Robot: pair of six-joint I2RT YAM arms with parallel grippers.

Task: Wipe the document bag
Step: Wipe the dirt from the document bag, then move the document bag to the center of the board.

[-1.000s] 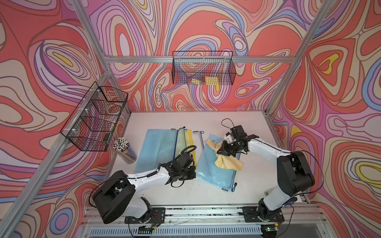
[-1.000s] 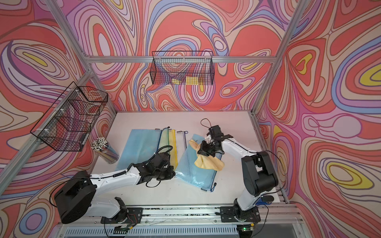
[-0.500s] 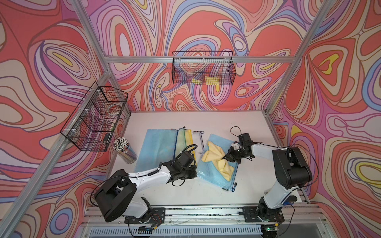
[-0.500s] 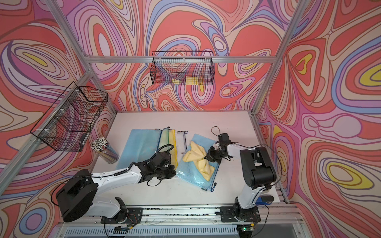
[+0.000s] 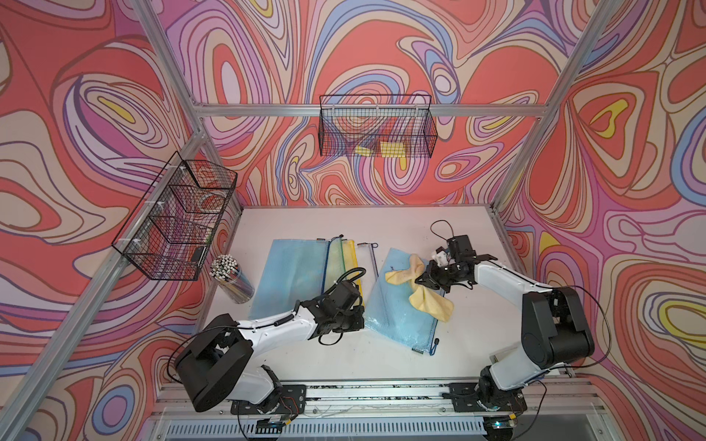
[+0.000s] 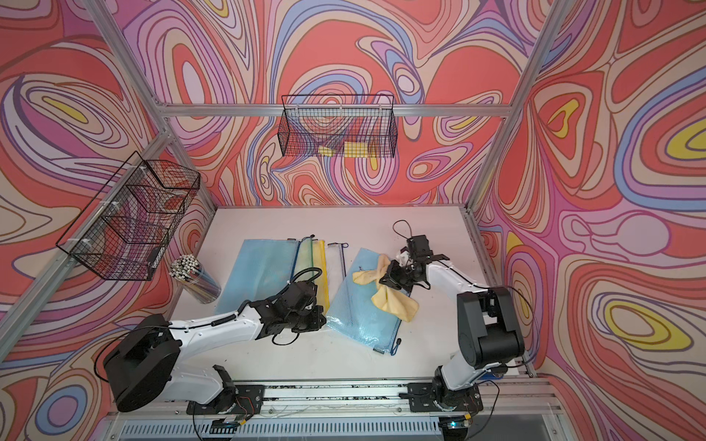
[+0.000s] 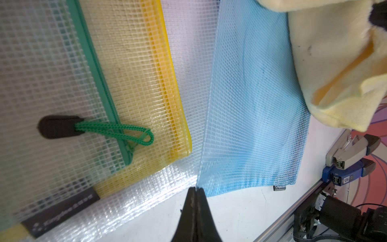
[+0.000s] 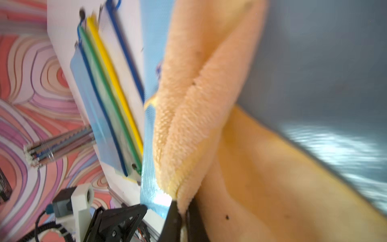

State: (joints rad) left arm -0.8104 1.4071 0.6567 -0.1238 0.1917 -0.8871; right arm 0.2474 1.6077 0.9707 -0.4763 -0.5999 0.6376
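Note:
The document bag [image 5: 397, 320] [image 6: 355, 317] is light blue mesh and lies flat right of the table's middle. My left gripper [image 5: 361, 319] [image 7: 196, 189] is shut on its near left corner, with the blue mesh [image 7: 251, 104] stretching away from the tips. My right gripper [image 5: 420, 277] [image 8: 182, 211] is shut on a yellow cloth [image 5: 428, 301] [image 8: 199, 83]. It hovers over the bag's far right part. The cloth drapes across the bag and hangs a little past its right edge. In the right wrist view the cloth hides most of the bag [image 8: 148, 146].
A stack of other mesh bags [image 5: 305, 275], blue, green-zipped, yellow and clear, lies left of the document bag. A clear cup of pens [image 5: 231, 278] stands at the left edge. Wire baskets hang on the left wall [image 5: 179, 217] and back wall [image 5: 376, 130]. Two staplers [image 7: 351, 150] sit by the front rail.
My right gripper swept the cloth right across the bag, then moved slightly right and farther; the cloth, spread flat half a second ago, is bunched again. The left arm has not moved.

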